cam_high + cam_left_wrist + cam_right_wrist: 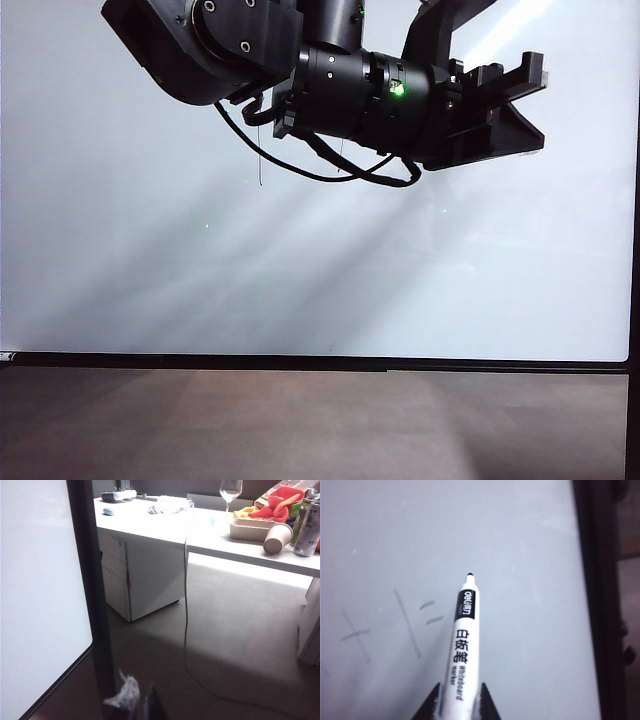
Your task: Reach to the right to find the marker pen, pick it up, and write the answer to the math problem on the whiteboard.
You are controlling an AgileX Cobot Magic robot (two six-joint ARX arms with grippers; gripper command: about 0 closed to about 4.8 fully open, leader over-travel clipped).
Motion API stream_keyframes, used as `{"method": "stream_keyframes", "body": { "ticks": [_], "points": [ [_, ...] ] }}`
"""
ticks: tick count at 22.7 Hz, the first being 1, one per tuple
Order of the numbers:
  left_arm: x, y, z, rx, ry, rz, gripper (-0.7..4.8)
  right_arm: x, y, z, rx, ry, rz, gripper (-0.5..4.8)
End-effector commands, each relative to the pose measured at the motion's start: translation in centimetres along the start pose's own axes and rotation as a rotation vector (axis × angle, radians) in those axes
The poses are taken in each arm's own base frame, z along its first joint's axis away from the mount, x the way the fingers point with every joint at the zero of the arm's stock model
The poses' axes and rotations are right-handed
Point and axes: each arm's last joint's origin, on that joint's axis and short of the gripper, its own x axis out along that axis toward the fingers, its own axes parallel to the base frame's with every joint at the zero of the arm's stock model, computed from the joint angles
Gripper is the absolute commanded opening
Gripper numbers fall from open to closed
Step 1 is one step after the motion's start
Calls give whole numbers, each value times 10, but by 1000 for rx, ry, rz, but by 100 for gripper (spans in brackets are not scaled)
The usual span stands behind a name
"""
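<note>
The marker pen (462, 650), white-barrelled with a black label and dark tip, points at the whiteboard (530, 540); my right gripper (460, 691) is shut on its lower barrel. On the board beside the tip is the math problem (407, 622): a plus, a slanted one and an equals sign show, all blurred. No answer shows after the equals sign. Whether the tip touches the board I cannot tell. In the exterior view a black arm crosses the top of the whiteboard (300, 260), and my left gripper (532, 95) points right. Its fingertips (152, 702) sit close together, a pale scrap on one.
Past the board's black frame (90, 580) stands a white desk with a drawer cabinet (145, 575), a wine glass (230, 490), a tipped paper cup (276, 537) and a can (309, 527). A cable (186, 605) hangs to the floor. A brown surface (300, 420) lies below the board.
</note>
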Motion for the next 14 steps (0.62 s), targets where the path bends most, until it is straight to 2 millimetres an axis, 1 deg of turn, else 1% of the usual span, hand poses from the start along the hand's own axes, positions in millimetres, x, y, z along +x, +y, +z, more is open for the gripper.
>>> {"method": "stream_keyframes", "body": {
  "ticks": [1,7,14],
  "points": [
    [0,0,3,8,-13,-4,27,0,3,-1,8,13,11,-9],
    [0,0,3,8,-14,-4,27,-1,2,-6,-5,73,-2,-9],
    [0,0,3,8,-13,-5,27,-1,3,-6,-9,76,29,-9]
  ]
}}
